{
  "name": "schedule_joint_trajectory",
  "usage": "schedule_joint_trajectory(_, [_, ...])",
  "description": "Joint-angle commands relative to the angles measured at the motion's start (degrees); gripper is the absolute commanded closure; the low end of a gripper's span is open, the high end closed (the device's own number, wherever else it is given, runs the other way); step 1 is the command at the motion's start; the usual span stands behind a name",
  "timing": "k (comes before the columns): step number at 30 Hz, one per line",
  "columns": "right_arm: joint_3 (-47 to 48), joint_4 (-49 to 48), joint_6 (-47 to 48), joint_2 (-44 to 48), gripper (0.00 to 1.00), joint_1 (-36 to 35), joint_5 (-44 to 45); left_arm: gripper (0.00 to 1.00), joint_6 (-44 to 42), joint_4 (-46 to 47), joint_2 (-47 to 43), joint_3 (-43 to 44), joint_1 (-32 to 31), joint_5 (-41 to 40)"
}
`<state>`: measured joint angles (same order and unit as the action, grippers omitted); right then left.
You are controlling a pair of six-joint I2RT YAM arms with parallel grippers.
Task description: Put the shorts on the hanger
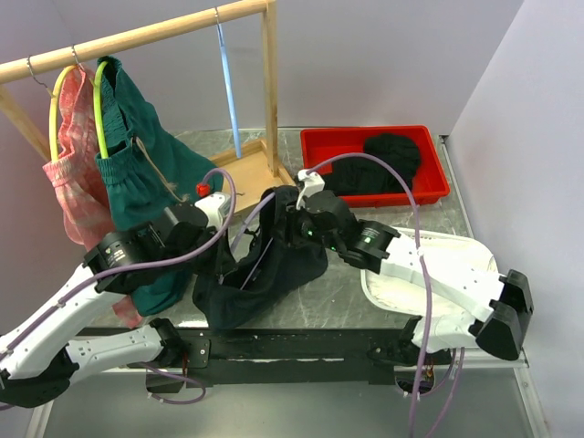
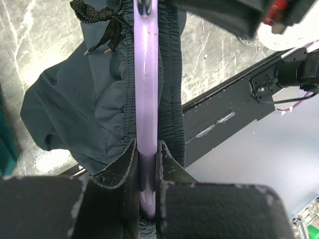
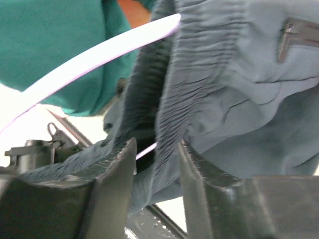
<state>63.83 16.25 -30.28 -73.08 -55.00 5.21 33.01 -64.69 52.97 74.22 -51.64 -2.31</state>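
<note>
Bench [image 1: 342, 297], grey, marbled.
- Black shorts [image 1: 265, 283]: bunched at centre, lifted between left hand [image 1: 228, 251] and right hand [image 1: 290, 224]. Left fingers pinch the lavender hanger; right fingers are part-open at the waistband.
- Thin pale line across the shorts, possibly the hanger [image 1: 258, 263].
- Wooden rail [image 1: 137, 36]: pink patterned shorts [image 1: 78, 182] on yellow hanger [image 1: 57, 100]; dark green drawstring shorts [image 1: 146, 155] on lime-green hanger [image 1: 97, 109]; light blue hanger [image 1: 228, 82], bare.
- Red bin [image 1: 438, 173]: holds black garment [image 1: 392, 155].
- White tray [image 1: 456, 274]: under right arm.

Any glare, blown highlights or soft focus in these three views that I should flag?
Top external: evenly lit and sharp, though the black shorts read as a dark mass. Left wrist: glare streaks along the lavender hanger. Right wrist: that hanger burns nearly white, and the lower-left background is washed out.
</note>
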Motion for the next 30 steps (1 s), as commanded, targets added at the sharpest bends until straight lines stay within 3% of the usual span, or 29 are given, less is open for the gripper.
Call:
schedule_joint_trajectory(1, [4.5, -1.1, 0.5, -2.3, 0.68, 1.6, 3.2, 0.99, -1.2, 1.5, -1.6, 3.3, -0.2, 1.1])
schedule_joint_trajectory(5, [8.4, 1.5, 1.5, -4.8, 0.92, 5.2, 4.0, 0.99, -1.3, 0.4, -1.9, 3.5, -0.2, 1.3])
schedule_joint_trajectory(12, [13.0, 2.3, 2.1, -5.3, 0.97, 8.9, -0.2, 0.99, -0.7, 0.3, -3.5, 2.0, -0.2, 0.5])
schedule_joint_trajectory(19, [8.8, -1.6, 3.6, 0.3, 0.67, 5.2, -1.3, 0.99, -0.2, 0.9, -4.5, 0.4, -0.2, 0.3])
schedule_joint_trajectory(24, [6.7, -5.8, 9.9, 7.4, 0.6, 1.3, -2.2, 0.99, -0.1, 1.7, -5.0, -0.9, -0.2, 0.8])
schedule_joint_trajectory(28, [7.6, -8.4, 17.6, 8.3, 0.59, -9.3, 1.7, 0.99, -0.2, 2.5, -4.2, -1.6, -0.2, 1.5])
schedule_joint_trajectory(30, [8.8, -8.4, 21.2, 6.4, 0.59, -11.3, 3.2, 0.99, -0.3, 2.8, -4.1, -1.4, -0.2, 1.9])
